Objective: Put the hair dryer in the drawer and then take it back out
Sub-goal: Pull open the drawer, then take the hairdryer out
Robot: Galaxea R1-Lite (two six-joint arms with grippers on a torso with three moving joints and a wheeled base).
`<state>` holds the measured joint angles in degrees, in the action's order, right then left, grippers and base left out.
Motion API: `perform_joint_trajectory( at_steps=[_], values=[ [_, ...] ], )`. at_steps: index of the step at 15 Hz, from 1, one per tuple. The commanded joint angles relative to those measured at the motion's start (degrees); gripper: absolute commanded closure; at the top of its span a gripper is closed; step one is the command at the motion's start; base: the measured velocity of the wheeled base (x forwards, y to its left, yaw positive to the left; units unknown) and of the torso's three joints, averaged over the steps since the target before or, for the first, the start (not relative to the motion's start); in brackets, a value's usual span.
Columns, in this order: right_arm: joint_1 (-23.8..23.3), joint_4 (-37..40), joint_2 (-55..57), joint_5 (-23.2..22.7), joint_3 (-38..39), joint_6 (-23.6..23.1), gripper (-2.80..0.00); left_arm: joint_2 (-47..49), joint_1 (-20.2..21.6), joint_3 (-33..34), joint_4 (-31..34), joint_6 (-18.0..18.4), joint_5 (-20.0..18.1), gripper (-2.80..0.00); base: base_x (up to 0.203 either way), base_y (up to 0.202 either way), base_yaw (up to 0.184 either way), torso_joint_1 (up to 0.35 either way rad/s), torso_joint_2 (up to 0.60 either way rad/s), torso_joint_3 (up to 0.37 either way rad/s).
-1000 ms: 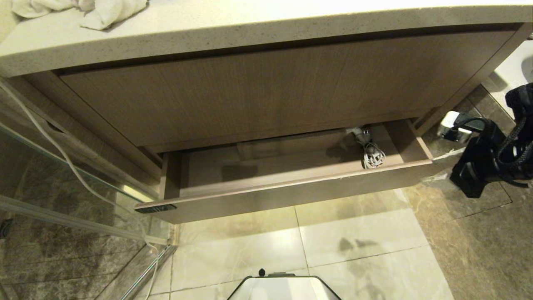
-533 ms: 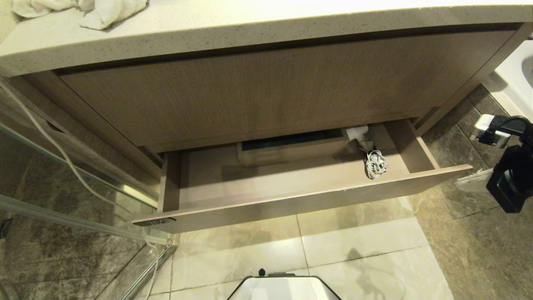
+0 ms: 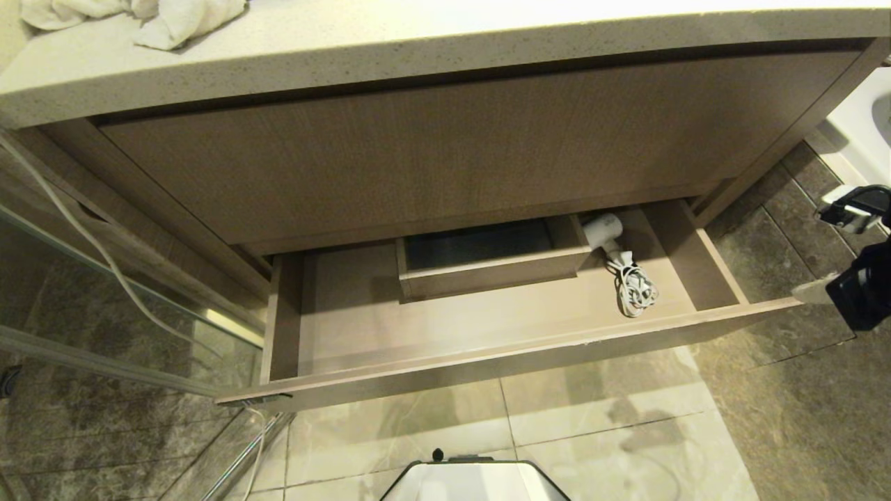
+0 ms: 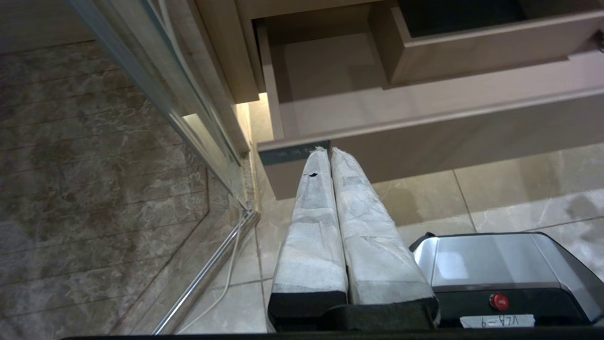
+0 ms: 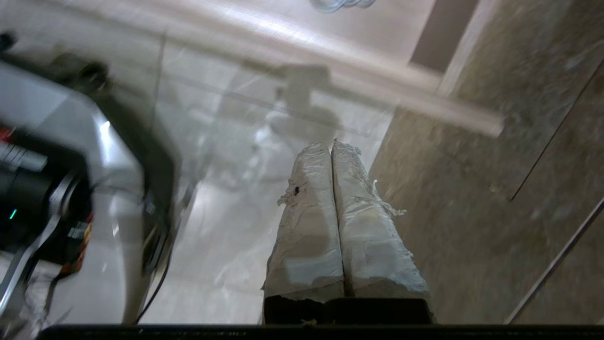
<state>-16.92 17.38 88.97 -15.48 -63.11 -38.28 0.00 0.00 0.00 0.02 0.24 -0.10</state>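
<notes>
We judge the task to be about halfway: the hair dryer [image 3: 604, 229] lies inside the drawer [image 3: 487, 362], so the putting-in part looks done, and the taking-out is not yet done. The drawer stands pulled well out from under the taller wood-grain panel [image 3: 445, 153], which should leave room for us to reach in from above.

Inside the drawer, the hair dryer rests at the back on our right side, just beside the boxed cut-out [image 3: 487, 261], with its white barrel partly tucked under the panel's lower edge. Its coiled cord [image 3: 637, 292] trails forward from it and lies bundled on the drawer floor, near the right wall and short of the front board. The rest of the drawer holds nothing that we can see; the cut-out shows only a dark inside.

Our right claw [image 5: 332, 146] hangs off to the right of the drawer's corner, over the dark floor tiles, pressed together and holding nothing. Our left claw [image 4: 329, 151] is parked low near the drawer's left front corner, also pressed together and empty.

What is left, as we judge it, is to bring a claw over the drawer, widen it, grip the dryer and lift it clear, minding the loose cord
</notes>
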Motion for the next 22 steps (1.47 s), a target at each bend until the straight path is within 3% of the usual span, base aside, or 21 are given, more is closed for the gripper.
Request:
perform_joint_trajectory(
  at_steps=[1, 2, 3, 8, 14, 18, 22],
  values=[
    [-0.63, -6.14, 10.93, 0.72, -1.76, 1.27, 0.0, 0.0, 0.0, 0.0, -0.02, 0.02, 0.01, 0.0, 0.0, 0.0, 0.0, 0.0, 0.0, 0.0],
    [-0.64, -8.34, 14.39, 1.27, -3.23, 2.04, 0.0, 0.0, 0.0, 0.0, -0.02, 0.02, 0.01, 0.0, 0.0, 0.0, 0.0, 0.0, 0.0, 0.0],
    [-0.54, -9.51, 16.9, 1.52, -4.75, 2.56, -2.8, 0.0, 0.0, 0.0, -0.02, 0.02, 0.01, 0.0, 0.0, 0.0, 0.0, 0.0, 0.0, 0.0],
    [1.42, -11.07, 33.44, 1.79, -18.48, 4.71, -2.8, 0.0, 0.0, 0.0, -0.02, 0.02, 0.01, 0.0, 0.0, 0.0, 0.0, 0.0, 0.0, 0.0],
    [4.69, -12.92, 44.49, 1.37, -29.83, 4.71, -2.8, 0.0, 0.0, 0.0, -0.02, 0.02, 0.01, 0.0, 0.0, 0.0, 0.0, 0.0, 0.0, 0.0],
    [7.11, -24.16, 50.77, 0.52, -32.33, 0.36, -2.8, 0.0, 0.0, 0.01, -0.02, 0.02, 0.01, 0.0, 0.0, 0.0, 0.0, 0.0, 0.0, 0.0],
    [7.35, -25.9, 55.63, -3.49, -36.73, -6.97, -2.8, 0.0, 0.0, 0.0, -0.02, 0.02, 0.08, 0.0, 0.0, 0.0, 0.0, 0.0, 0.0, 0.0]
  ],
)
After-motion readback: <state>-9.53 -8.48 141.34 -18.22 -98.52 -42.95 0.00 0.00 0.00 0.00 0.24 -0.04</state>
